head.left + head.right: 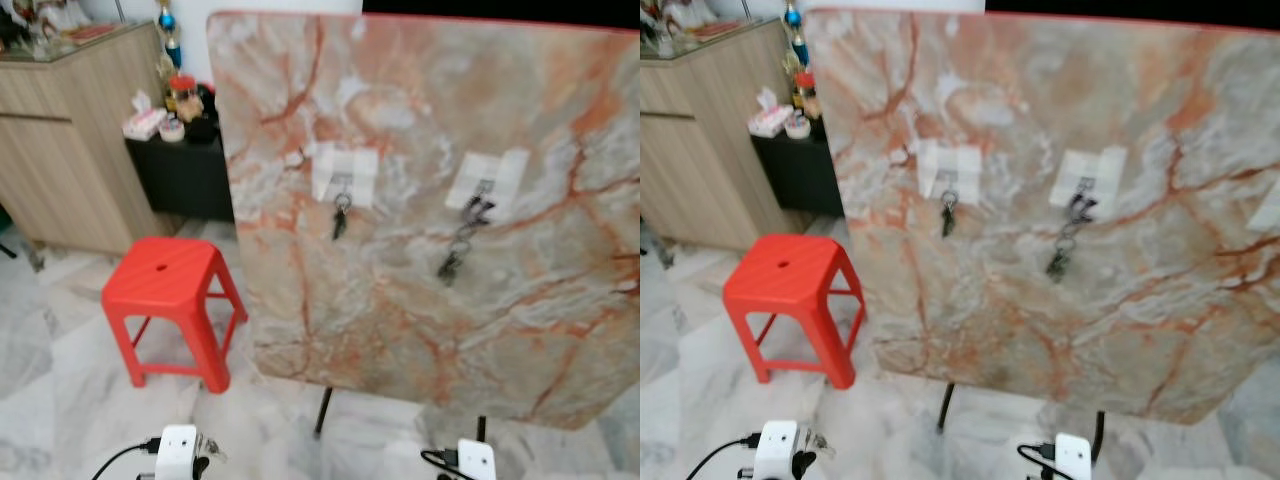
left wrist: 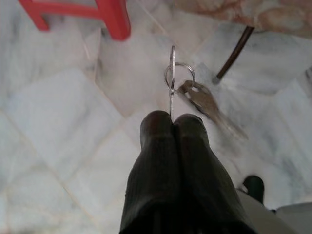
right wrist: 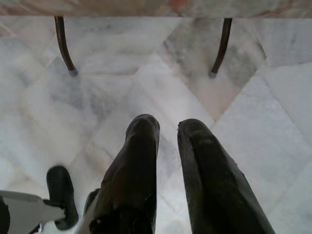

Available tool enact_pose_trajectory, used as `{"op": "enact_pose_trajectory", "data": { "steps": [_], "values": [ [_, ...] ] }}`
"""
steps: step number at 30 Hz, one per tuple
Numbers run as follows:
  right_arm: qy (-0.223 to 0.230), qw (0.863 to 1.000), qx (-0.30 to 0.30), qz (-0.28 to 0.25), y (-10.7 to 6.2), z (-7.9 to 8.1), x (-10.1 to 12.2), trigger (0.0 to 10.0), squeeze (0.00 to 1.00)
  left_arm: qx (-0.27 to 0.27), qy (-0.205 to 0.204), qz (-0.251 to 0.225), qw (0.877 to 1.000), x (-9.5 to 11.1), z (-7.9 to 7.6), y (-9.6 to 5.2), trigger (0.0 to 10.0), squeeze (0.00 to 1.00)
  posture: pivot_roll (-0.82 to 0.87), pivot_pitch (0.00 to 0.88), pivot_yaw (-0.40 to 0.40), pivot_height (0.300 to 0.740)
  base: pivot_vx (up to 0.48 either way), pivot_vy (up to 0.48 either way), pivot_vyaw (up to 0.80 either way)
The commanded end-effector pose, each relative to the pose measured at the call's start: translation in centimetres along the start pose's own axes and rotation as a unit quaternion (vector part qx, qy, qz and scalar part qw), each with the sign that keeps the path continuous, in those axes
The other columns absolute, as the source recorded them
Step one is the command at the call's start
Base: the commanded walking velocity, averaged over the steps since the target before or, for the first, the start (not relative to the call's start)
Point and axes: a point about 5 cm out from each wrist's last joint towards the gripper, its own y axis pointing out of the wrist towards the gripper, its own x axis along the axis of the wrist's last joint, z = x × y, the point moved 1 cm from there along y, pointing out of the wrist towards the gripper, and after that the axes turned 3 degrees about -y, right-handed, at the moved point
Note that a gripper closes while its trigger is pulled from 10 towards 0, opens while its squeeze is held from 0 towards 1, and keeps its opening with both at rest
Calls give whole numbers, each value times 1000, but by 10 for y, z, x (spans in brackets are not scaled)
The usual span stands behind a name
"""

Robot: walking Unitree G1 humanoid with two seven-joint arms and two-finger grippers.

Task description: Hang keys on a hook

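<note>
From my head, the centre and right of the frame is a big marble slab standing nearly upright on thin dark legs. Three pale patches are stuck on its upper half, two with a hook in view: the left hook carries a short bunch of keys, and the right hook carries a longer bunch on a chain. At lower left stands a red stool on the pale marble floor. A wooden cabinet fills the upper left, with a black shelf of small clutter beside it. The white tops of my two wrists peek in at the bottom edge (blurred, little more to say).

Along my left wrist, my left pincer is pressed tight together on a flat key standing on edge in the upper middle of the frame; its ring and a second key hang just beside my tips. A red stool leg sits at upper left.

Along my right wrist, my right pincer stands narrowly parted, holding nothing, over floor tiles, with two dark legs across the top.
</note>
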Motion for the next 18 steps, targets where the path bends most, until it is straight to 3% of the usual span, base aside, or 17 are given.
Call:
{"op": "enact_pose_trajectory", "data": {
  "steps": [1,18],
  "values": [
    [3,1000,1,3,0,1,0,10000,0,0,0,-1,1000,1,1,0,10000,0,30,0,-35,740,0,-390,0],
    [10,1000,-4,6,0,-2,-1,10000,0,0,1,-1,1000,1,0,1,10000,0,34,0,-34,740,0,-388,0]
  ]
}}
